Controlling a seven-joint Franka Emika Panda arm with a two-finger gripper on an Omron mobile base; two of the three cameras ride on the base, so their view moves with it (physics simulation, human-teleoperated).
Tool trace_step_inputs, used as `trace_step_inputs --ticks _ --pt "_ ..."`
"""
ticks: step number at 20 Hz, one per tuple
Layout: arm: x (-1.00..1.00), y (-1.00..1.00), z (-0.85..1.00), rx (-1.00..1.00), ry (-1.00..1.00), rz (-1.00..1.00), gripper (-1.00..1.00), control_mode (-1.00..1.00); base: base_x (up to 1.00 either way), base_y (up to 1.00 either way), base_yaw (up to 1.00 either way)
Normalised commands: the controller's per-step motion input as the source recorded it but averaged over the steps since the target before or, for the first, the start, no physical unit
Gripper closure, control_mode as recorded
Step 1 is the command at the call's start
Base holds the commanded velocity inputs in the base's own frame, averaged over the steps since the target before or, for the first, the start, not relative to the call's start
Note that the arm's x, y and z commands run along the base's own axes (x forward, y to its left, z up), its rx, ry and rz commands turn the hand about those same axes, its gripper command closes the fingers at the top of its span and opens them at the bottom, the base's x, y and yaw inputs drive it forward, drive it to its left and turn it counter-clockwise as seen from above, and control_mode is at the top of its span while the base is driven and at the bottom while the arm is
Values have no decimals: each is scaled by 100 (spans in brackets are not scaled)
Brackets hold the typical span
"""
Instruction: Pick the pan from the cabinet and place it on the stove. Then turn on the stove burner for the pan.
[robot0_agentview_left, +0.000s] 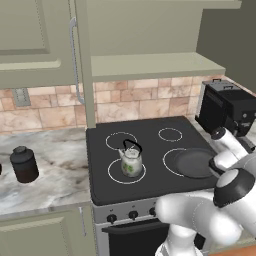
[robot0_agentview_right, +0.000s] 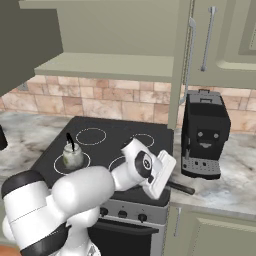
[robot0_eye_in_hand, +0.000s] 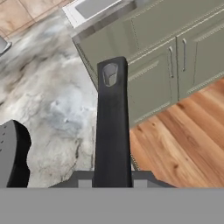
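The pan (robot0_agentview_left: 194, 163) sits flat on the stove (robot0_agentview_left: 102, 145), on the widest ring at the front right, whose left part it leaves showing. Your hand view looks along its dark handle (robot0_eye_in_hand: 113, 131), which runs away from the camera out over a marbled grey counter (robot0_eye_in_hand: 52, 105) and ends in a hanging hole near the counter's edge. In the right base view the handle pokes out past the stove's right side, over the counter. The gripper (robot0_agentview_right: 161, 175) is at that handle, closed narrowly around it as far as you can judge; the fingertips themselves are hidden.

On the front left ring stands a small glass-green kettle (robot0_agentview_left: 131, 161) with a black loop handle. The two rear rings are bare black glass. Below the glass runs a silver front panel with black knobs (robot0_agentview_left: 133, 215).

To the stove's right, a black coffee machine (robot0_agentview_right: 204, 132) stands on the counter against the wall. To its left, a dark lidded jar (robot0_agentview_left: 24, 164) rests on the same marbled counter. Behind everything runs a backsplash (robot0_agentview_left: 130, 102) of tan and pink stone tiles. Above hang sage-green cabinets, one door (robot0_agentview_left: 82, 60) swung open edge-on to you in the left base view, its silver bar handle showing. Sage-green base cabinets stand below the counter, on a wood plank floor (robot0_eye_in_hand: 175, 140).
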Motion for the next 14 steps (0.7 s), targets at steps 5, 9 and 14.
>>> trace_step_inputs --ticks 5,9,14 --pt "24 25 -24 0 0 -7 100 -100 0 0 0" --pt "25 20 -23 0 -1 -6 100 -100 0 0 0" --pt "27 19 -27 0 -3 -6 100 -100 0 0 0"
